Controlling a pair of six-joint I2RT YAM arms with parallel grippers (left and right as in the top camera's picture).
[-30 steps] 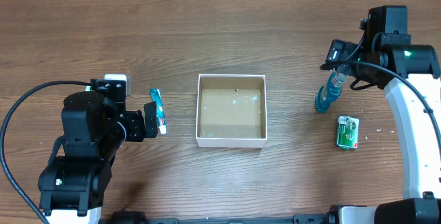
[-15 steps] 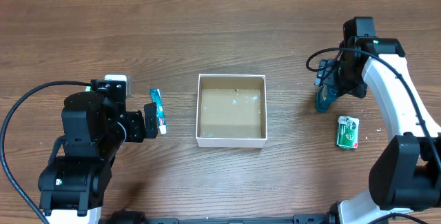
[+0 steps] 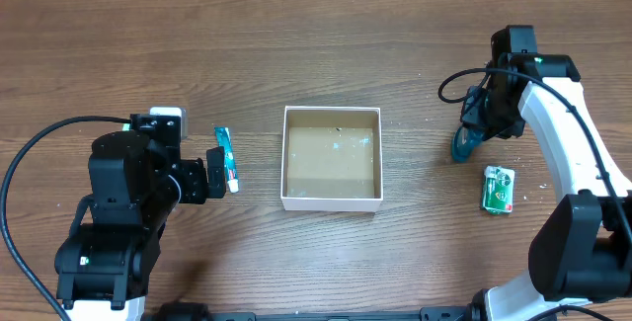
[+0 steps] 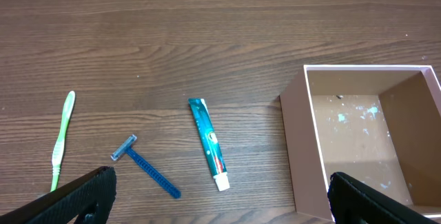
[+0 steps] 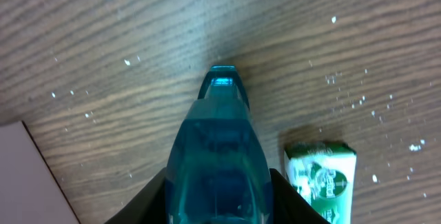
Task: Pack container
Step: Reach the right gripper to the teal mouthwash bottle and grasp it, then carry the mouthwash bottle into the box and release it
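The container [image 3: 332, 202], a shallow square white-walled box with a brown inside, sits mid-table and holds nothing; the left wrist view shows it [image 4: 300, 155] at the right. On the right, my right gripper [image 3: 480, 123] is shut on a blue bottle [image 3: 464, 143]. In the right wrist view both black fingers press the sides of the bottle [image 5: 219, 148], right gripper [image 5: 219, 203]. My left gripper [image 3: 209, 173] stands open above the table beside a teal toothpaste tube [image 3: 227, 159], left gripper [image 4: 220, 203] with nothing between its fingers.
A green packet [image 3: 499, 189] lies just right of the bottle, also close to my right finger, green packet [image 5: 320, 179]. Left of the toothpaste tube [image 4: 209, 143] lie a blue razor [image 4: 145, 167] and a green toothbrush [image 4: 62, 140].
My right arm swung in over the blue bottle and its jaws went from open to shut on it. The left arm has not moved.
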